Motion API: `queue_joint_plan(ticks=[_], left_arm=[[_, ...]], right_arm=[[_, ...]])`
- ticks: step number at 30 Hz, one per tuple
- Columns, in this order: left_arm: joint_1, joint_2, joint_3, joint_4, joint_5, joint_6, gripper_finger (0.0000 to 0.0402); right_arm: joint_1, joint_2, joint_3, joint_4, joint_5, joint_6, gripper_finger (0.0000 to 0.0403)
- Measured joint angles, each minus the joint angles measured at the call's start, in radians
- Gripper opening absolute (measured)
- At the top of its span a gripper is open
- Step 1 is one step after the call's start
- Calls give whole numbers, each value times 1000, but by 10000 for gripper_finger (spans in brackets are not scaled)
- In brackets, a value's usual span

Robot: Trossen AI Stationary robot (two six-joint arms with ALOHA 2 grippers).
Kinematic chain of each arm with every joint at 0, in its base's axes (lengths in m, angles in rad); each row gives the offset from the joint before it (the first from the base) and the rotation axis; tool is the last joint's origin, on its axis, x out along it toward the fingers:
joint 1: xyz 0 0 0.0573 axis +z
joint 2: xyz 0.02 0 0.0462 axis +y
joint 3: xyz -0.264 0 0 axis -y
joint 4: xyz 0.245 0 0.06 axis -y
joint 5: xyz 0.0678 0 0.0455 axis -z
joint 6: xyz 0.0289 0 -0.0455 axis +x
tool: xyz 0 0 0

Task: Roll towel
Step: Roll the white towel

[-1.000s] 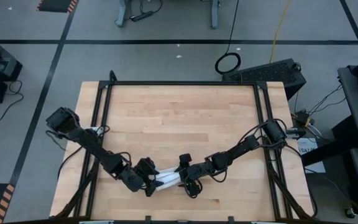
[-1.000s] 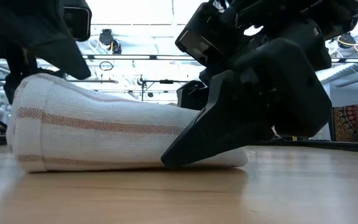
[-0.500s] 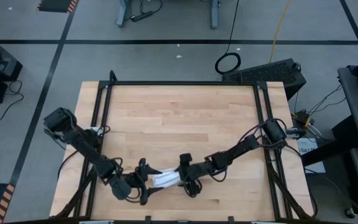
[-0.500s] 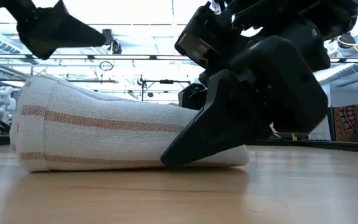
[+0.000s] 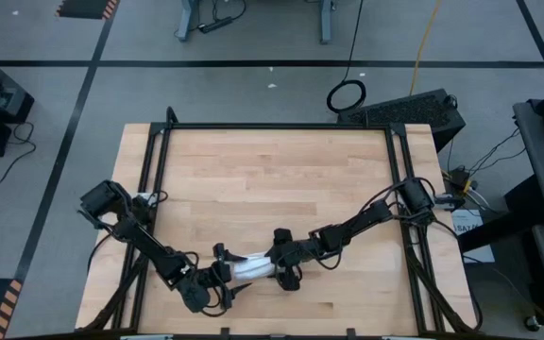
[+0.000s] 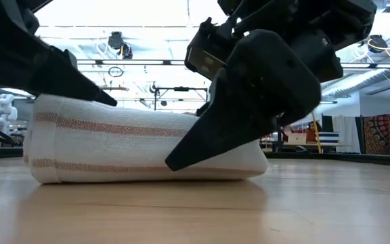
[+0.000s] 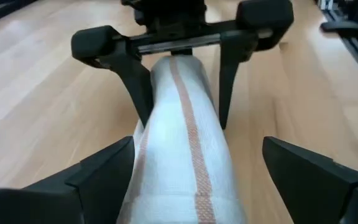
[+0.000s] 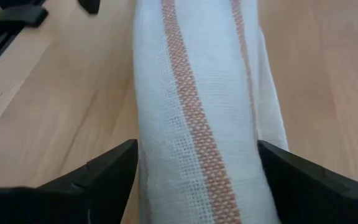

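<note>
High view, lower middle: rolled white cloth towel with reddish stripes (image 5: 250, 268) lies left-to-right on the wooden tabletop (image 5: 263, 179), between the spread-open left pincer (image 5: 221, 280) and right pincer (image 5: 282, 266), each straddling one end.

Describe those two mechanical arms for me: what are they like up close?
Both are slim, jointed arms of matt black metal and plastic, with loose black cables looping along them. The left pincer and the right pincer each end in two flat, wedge-shaped black fingers on a straight crossbar. No markings show.
</note>
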Motion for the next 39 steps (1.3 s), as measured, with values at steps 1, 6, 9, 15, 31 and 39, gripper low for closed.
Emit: queue_joint_plan(ticks=[1, 6, 9, 15, 31, 39], left_arm=[[0, 5, 0, 0, -2, 6, 357], [10, 35, 0, -5, -3, 3, 357], [10, 48, 0, -3, -3, 0, 357], [10, 75, 0, -5, 4, -30, 357], [24, 86, 0, -41, 62, -137, 357], [45, 86, 0, -41, 102, -137, 357]], right_arm=[[-2, 0, 0, 0, 0, 9, 313], [-8, 0, 0, -1, -2, 27, 313], [-8, 0, 0, -1, -1, 32, 313], [-8, 0, 0, -3, 6, 59, 313], [-2, -51, -4, -46, 14, -26, 313], [-2, -132, -2, -195, 10, -95, 313]])
